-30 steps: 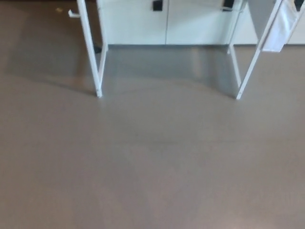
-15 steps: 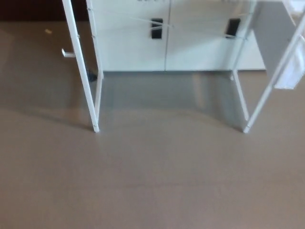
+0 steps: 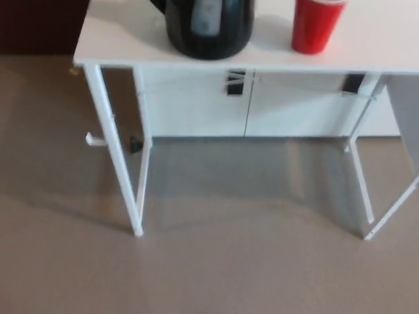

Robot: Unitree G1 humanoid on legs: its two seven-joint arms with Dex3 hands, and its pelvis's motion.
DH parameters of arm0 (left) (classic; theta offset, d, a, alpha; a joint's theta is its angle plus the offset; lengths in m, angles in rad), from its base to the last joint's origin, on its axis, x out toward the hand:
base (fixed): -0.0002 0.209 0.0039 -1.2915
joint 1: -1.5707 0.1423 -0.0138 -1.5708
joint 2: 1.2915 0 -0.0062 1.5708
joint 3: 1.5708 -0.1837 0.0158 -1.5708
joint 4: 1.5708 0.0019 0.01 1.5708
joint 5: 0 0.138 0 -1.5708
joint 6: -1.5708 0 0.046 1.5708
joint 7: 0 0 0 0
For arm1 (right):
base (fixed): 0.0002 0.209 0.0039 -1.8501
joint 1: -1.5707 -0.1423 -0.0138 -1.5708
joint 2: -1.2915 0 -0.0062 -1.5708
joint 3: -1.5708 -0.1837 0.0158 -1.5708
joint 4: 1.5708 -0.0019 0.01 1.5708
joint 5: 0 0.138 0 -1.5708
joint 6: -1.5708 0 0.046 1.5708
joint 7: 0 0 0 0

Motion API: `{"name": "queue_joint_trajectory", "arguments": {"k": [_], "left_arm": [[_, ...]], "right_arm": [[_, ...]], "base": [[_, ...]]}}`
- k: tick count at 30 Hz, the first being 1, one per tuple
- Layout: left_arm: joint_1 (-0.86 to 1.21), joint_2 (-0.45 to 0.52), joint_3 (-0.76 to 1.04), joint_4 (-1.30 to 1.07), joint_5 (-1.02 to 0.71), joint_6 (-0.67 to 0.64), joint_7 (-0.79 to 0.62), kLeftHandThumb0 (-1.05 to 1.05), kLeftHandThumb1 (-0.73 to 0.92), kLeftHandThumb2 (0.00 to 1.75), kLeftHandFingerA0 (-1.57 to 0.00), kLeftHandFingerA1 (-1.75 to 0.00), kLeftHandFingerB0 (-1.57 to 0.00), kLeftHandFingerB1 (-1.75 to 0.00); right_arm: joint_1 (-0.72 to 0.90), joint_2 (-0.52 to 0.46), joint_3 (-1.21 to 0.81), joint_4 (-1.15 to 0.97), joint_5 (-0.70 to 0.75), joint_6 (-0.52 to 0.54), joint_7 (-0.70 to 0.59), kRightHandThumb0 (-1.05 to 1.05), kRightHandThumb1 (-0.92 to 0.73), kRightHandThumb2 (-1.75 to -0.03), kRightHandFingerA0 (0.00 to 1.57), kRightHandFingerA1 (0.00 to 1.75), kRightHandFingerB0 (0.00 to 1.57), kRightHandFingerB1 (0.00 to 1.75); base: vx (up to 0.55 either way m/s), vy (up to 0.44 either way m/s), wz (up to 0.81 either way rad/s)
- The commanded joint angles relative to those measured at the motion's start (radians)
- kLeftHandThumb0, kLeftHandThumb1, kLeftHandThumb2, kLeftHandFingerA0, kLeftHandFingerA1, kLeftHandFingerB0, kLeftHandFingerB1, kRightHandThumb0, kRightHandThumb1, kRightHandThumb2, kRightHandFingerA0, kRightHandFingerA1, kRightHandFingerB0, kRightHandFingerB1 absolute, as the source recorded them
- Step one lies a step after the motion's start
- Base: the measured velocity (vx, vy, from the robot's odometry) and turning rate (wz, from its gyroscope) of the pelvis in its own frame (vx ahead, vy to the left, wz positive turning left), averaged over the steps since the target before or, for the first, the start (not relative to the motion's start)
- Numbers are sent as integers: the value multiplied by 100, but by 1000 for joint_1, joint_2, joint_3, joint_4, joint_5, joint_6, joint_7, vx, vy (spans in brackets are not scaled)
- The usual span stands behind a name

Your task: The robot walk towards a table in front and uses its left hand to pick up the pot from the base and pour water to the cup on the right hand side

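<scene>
Neither hand shows anywhere in the head view, left or right, so whether their fingers are spread or closed cannot be told.

What the head view does show is the white surface across the top of the picture, with the black pot standing on it left of centre; its top is cut off by the frame, and the base under it cannot be made out apart from the pot. The red cup stands upright to the pot's right, near it but apart. Below the top, white legs come down to the brown floor, with a white cabinet behind them.

A second ago the legs, the floor and the white cabinet were in view; half a second ago the legs reached further down the picture; now the top of the surface with the pot and cup has come in. The whole picture has shifted, so this is the camera moving, not the things: the robot appears to be approaching, perhaps also raising its view.

For the task, this looks like the walking stage nearing its end. Both objects are found, the pot is untouched, and no pouring has begun. The next step likely calls for closing in until the left hand can reach the pot's handle, which is barely visible at the pot's upper left.
</scene>
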Motion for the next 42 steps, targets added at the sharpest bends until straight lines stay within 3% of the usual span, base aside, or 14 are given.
{"name": "queue_joint_trajectory", "arguments": {"k": [1, 17, 21, 22, 25, 26, 30, 31, 32, 34, 42], "left_arm": [[-2, 24, 2, -4, -15, 16, 11, 9, 42, 86, -23, -52, -20, -50], [-5, 27, 4, -4, -18, 15, 21, 9, 41, 85, -31, -55, -22, -50], [-6, 31, 4, 2, -18, 16, 14, 8, 43, 86, -23, -52, -20, -49], [-11, 35, 2, 18, -14, 6, 12, 8, 42, 86, -22, -52, -20, -50], [-9, 37, -3, 20, -9, -8, 3, 7, 41, 85, -23, -52, -20, -50], [-7, 35, -1, 13, -12, -4, 8, 8, 40, 84, -25, -53, -21, -50], [-11, 38, -3, 10, -13, -5, -2, 8, 44, 87, -25, -53, -17, -49], [-14, 38, -2, 6, -16, 0, 3, 8, 45, 87, -26, -53, -18, -49], [-18, 39, 3, 6, -22, 16, 10, 9, 45, 87, -26, -53, -19, -49], [-19, 38, 7, 2, -28, 29, 12, 8, 44, 87, -26, -53, -18, -49], [-21, 40, 6, 8, -26, 11, 14, 7, 43, 86, -26, -53, -20, -50]], "right_arm": [[-3, -6, 4, 1, 13, -9, -7, -14, -47, -53, 74, 50, 44, 37], [-6, 6, 23, -22, 16, -3, -16, -16, -46, -53, 72, 51, 42, 37], [-14, 2, 21, -10, 19, 0, -9, -15, -47, -53, 69, 50, 42, 37], [-17, -3, 26, 1, 11, -11, -4, -27, -39, -59, 65, 53, 38, 41], [-10, 3, 28, -16, 15, -13, -9, -23, -41, -58, 63, 53, 40, 41], [-10, 4, 28, -21, 16, -11, -11, -14, -47, -53, 69, 52, 43, 38], [-10, 7, 38, -34, 10, -18, -14, -18, -49, -54, 70, 50, 43, 37], [-13, 7, 38, -33, 13, -18, -10, -26, -42, -60, 60, 52, 38, 42], [-17, 4, 34, -25, 20, -11, -5, -17, -49, -54, 63, 48, 40, 37], [-16, 4, 39, -28, 15, -14, -17, -28, -41, -61, 62, 52, 38, 42], [-25, 6, 47, -26, 19, -21, -19, -24, -41, -59, 63, 53, 39, 42]], "base": [[666, 341, -56], [482, 11, 19], [539, -43, 15], [509, -27, -6], [450, 4, -25], [367, 113, -36], [433, 198, -31], [441, 184, -26], [437, 183, -14], [381, 168, -5], [82, 50, -1]]}}
